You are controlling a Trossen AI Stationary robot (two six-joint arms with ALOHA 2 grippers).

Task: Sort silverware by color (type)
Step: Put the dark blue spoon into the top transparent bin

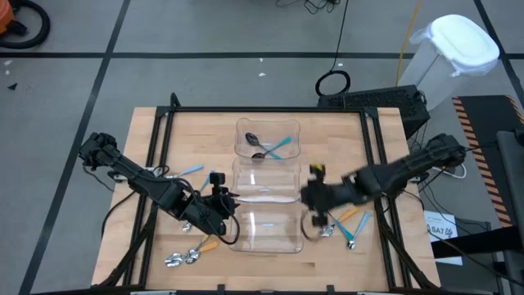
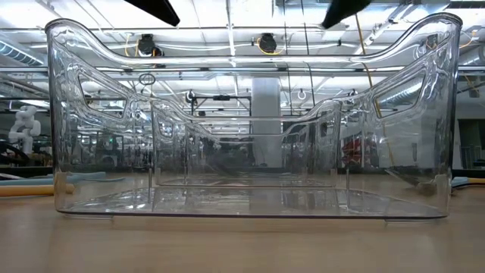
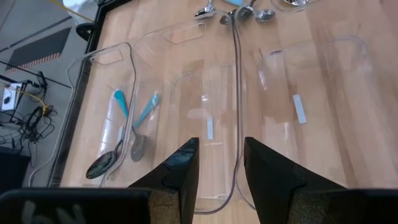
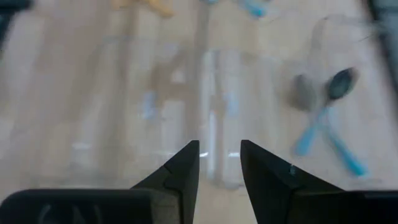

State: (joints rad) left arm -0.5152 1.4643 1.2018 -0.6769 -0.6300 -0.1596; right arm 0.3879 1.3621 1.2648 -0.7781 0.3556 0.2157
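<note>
Silverware is what the task concerns, but I begin with the biggest thing, the wooden table [image 1: 147,131]. On it three clear bins stand in a row down the middle: the far bin [image 1: 242,146], the middle bin [image 1: 239,182] and the near bin [image 1: 291,244]. Two blue-handled spoons [image 1: 266,147] already lie in the far bin, so I judge this bin is meant for the blue kind; the middle and near bins look empty, probably waiting for the other kinds. The remaining spoons lie loose on the table in two groups, one at the near left [image 1: 190,252] and one at the near right [image 1: 348,227], each close to one arm, which suits shared work. The left gripper [image 3: 221,165] hangs above the bins with its jaws slightly apart and nothing between them. The right gripper [image 4: 219,158] hovers over the bins from the other side, jaws also a little apart and empty
</note>
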